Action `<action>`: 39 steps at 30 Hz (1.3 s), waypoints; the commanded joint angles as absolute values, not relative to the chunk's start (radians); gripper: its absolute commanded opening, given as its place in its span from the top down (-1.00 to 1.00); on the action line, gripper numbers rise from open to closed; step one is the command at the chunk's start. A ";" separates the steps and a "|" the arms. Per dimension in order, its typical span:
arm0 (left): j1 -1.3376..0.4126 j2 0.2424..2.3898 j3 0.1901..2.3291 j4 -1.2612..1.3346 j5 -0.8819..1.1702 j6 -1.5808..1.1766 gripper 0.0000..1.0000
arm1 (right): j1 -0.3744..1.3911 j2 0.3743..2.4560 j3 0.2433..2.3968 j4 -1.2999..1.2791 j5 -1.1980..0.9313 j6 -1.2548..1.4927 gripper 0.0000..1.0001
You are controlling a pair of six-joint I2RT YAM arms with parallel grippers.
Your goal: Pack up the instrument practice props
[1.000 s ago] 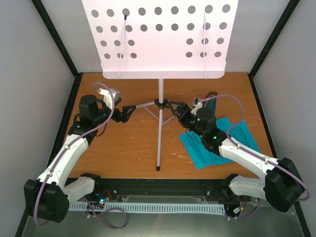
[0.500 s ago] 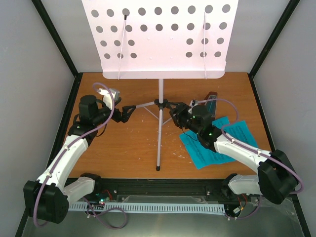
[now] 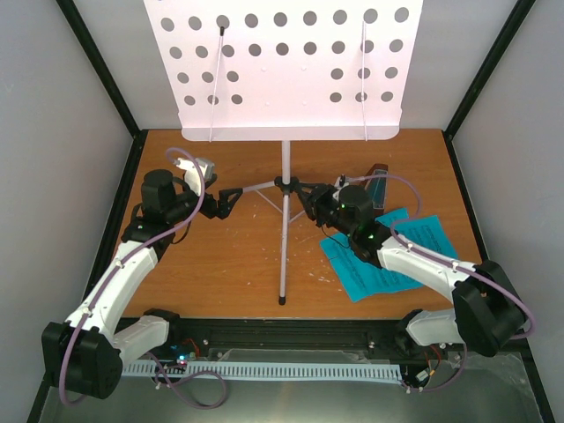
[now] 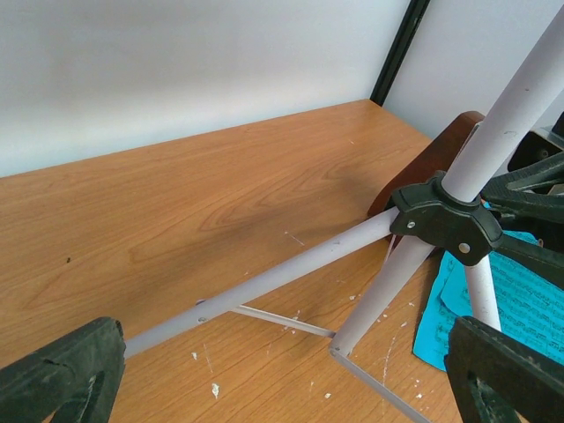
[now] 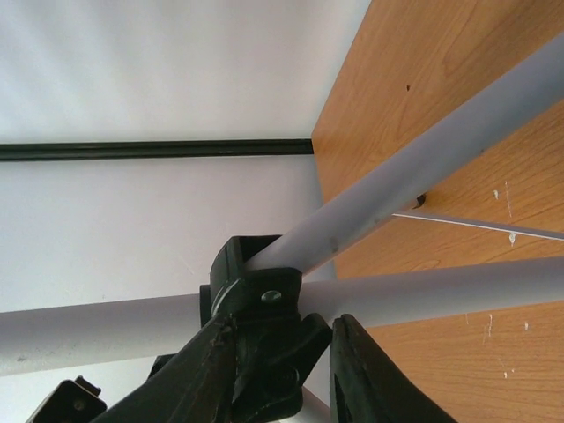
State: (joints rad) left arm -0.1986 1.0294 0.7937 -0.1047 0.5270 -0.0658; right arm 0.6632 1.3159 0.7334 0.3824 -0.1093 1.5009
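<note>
Our left jaws gape wide, a leg of the stand (image 4: 264,282) just ahead; our right jaws flank its black hub (image 5: 264,300); whether they clamp we cannot tell.

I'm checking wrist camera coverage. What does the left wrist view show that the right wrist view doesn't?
Only left wrist: the cyan sheet music, the brown metronome behind the stand, the wide-open left gripper. Only right wrist: a close look at the right gripper, one finger each side of the black hub. Both: hub, silvery legs, wooden table.
</note>
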 commanded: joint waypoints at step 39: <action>-0.228 1.033 0.796 -0.092 0.517 -0.049 -0.99 | 0.666 1.343 0.578 0.712 -0.173 0.531 0.89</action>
